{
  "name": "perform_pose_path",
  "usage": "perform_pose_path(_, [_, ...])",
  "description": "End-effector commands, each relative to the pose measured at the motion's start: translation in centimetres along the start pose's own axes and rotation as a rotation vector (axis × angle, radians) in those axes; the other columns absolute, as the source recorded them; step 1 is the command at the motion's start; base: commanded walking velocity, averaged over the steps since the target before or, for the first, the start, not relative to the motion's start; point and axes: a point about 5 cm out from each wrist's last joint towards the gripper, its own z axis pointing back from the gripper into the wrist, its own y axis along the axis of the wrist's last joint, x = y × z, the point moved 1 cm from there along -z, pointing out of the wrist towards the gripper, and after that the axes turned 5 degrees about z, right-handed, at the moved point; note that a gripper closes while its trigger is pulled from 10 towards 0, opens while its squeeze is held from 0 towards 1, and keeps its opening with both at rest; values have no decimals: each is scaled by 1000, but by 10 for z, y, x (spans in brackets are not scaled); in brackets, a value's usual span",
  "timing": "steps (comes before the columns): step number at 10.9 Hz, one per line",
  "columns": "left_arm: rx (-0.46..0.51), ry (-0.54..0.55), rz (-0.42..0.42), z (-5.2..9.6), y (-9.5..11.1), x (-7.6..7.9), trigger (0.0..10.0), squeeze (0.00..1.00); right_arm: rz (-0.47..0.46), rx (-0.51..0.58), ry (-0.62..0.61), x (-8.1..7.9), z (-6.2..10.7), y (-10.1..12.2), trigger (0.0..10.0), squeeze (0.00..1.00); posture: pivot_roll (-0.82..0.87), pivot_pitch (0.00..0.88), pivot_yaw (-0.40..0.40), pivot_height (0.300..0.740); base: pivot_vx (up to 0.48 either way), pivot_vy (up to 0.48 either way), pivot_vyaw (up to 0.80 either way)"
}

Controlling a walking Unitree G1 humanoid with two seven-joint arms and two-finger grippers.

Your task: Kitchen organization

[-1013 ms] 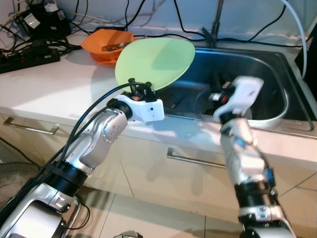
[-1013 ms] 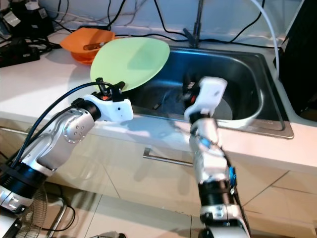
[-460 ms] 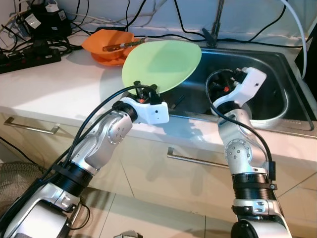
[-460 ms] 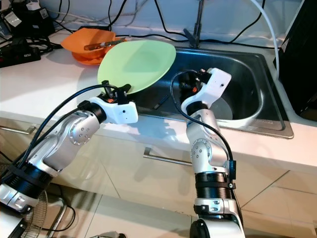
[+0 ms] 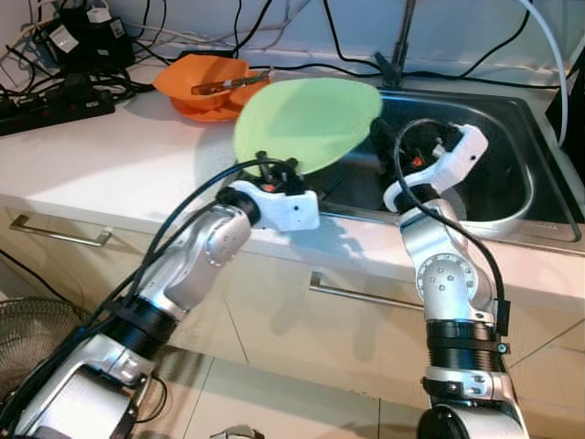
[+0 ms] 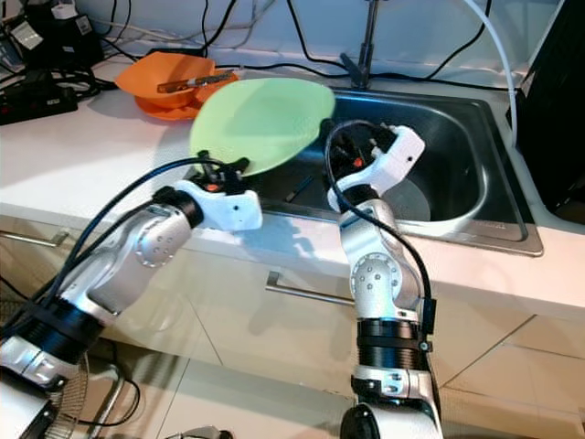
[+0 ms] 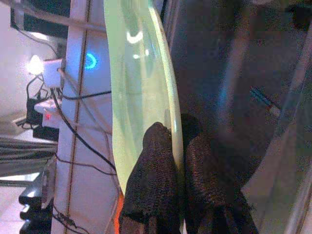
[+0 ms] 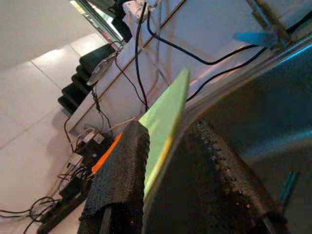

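Observation:
A light green plate [image 5: 306,123] is held tilted in the air over the left edge of the steel sink [image 5: 535,137]. My left gripper [image 5: 274,166] is shut on the plate's near rim, and its two black fingers [image 7: 158,146] pinch the thin edge of the plate [image 7: 131,87]. My right gripper [image 5: 379,142] reaches in from the sink side to the plate's right rim. It stands open, with the green plate's edge [image 8: 168,112] lying in the gap between the fingers [image 8: 124,161].
An orange bowl [image 5: 196,78] holding a utensil sits on the white counter [image 5: 110,155] behind the plate. Power strips and cables [image 5: 64,55] crowd the back left. The faucet [image 5: 402,41] stands behind the sink. A round steel pan [image 5: 512,215] and a dark utensil [image 5: 327,187] lie in the basin.
My left gripper has carried the plate to the right, toward the sink. My right gripper has swung left from above the basin until its fingers straddle the plate's right rim.

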Motion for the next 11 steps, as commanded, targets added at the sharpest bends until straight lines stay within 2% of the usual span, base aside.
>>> perform_pose_path(1, [26,27,-21,-3,5,-11,10000,0,-19,9,31,-8,-3,7,10000,0,14,0,57,740,0,0,0])
perform_pose_path(8, [124,7,0,-4,21,-7,10000,0,-29,-29,16,-8,-5,-3,10000,0,27,0,51,740,0,0,0])
perform_pose_path(11, [132,1,-5,-4,21,-5,10000,0,-34,-37,12,-7,-5,-6,10000,0,32,5,51,740,0,0,0])
